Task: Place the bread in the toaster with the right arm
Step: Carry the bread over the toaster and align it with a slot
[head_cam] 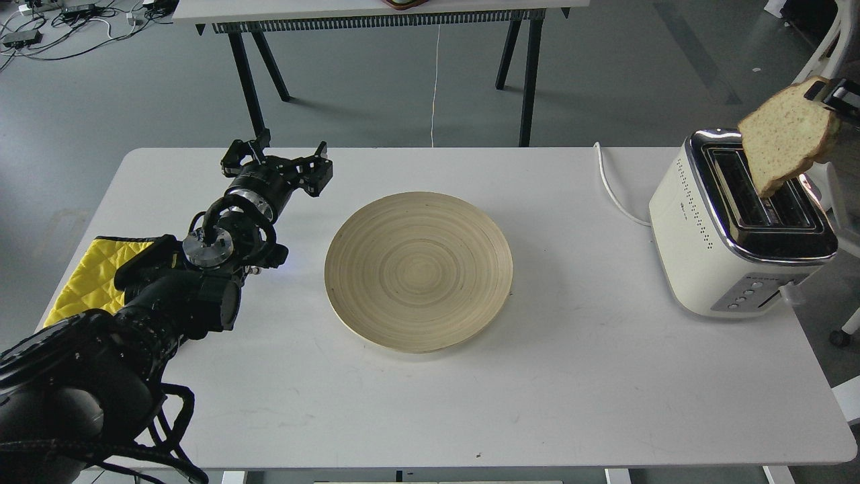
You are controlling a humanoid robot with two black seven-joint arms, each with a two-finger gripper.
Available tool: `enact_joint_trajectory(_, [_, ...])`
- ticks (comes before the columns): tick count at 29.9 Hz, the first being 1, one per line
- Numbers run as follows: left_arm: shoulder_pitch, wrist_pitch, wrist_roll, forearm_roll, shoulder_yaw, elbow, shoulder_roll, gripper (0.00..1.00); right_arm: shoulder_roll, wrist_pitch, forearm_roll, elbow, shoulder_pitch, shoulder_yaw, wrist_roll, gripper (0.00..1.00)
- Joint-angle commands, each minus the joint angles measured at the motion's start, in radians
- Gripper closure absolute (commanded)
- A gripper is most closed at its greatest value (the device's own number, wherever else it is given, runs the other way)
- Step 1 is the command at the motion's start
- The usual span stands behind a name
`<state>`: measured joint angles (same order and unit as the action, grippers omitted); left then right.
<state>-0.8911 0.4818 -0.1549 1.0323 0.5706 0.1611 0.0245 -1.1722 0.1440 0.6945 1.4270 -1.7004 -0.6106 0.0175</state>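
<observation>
The bread (786, 144) is one pale tan slice, speckled, with a darker brown crust around its rounded edge. It hangs tilted in the air, pinched at its upper right corner by the right tool (836, 99), of which only a black tip shows at the frame edge. The slice's lower corner points down and left from the tool, just over the toaster (736, 225). The toaster sits below and left of the tool, near the right end of the bench (571, 376). It is cream-white with a shiny chrome top, two black slots, dotted holes along its side and buttons on its near end.
</observation>
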Motion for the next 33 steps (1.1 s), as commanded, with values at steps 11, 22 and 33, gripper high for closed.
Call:
enact_joint_trajectory(11, [0.000,0.000,0.000,0.000,0.000,0.000,0.000,0.00,-0.003,-0.003,-0.021,0.016,-0.001,0.008,-0.004,0.86])
enact_joint_trajectory(22, [0.000,0.000,0.000,0.000,0.000,0.000,0.000,0.00,-0.012,-0.007,-0.020,0.009,-0.001,0.000,-0.007,0.86])
enact_joint_trajectory(33, [0.000,0.000,0.000,0.000,0.000,0.000,0.000,0.00,-0.018,-0.012,-0.010,0.000,-0.001,-0.001,-0.008,0.85])
